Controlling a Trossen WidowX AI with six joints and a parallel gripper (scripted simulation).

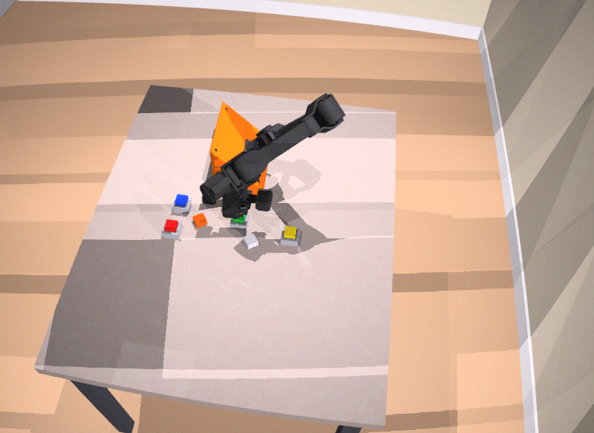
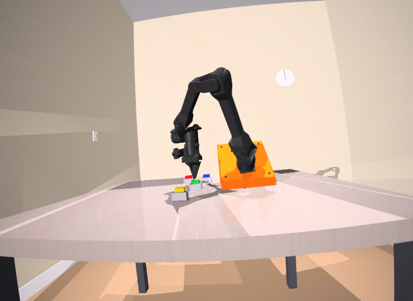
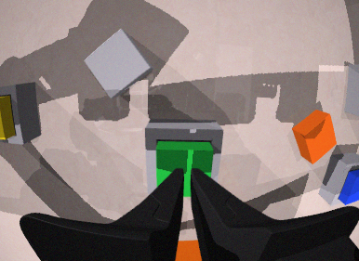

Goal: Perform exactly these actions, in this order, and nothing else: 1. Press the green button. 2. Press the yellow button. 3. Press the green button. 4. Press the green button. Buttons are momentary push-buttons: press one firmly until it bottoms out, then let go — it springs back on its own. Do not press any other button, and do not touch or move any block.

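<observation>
In the wrist view the gripper (image 3: 187, 178) fills the lower half of the frame, its two black fingers pressed together with nothing between them and their tips over the near edge of the green button (image 3: 183, 164) at frame centre. Beyond that, a grey block (image 3: 116, 62) lies tilted at upper left, the yellow button (image 3: 7, 115) sits at the far left edge, an orange block (image 3: 314, 135) at right and the blue button (image 3: 350, 186) at lower right. From above, the red button (image 1: 171, 225) stands left of the orange block on the table (image 1: 268, 313), and the orange base plate (image 1: 231, 131) rises behind the arm
</observation>
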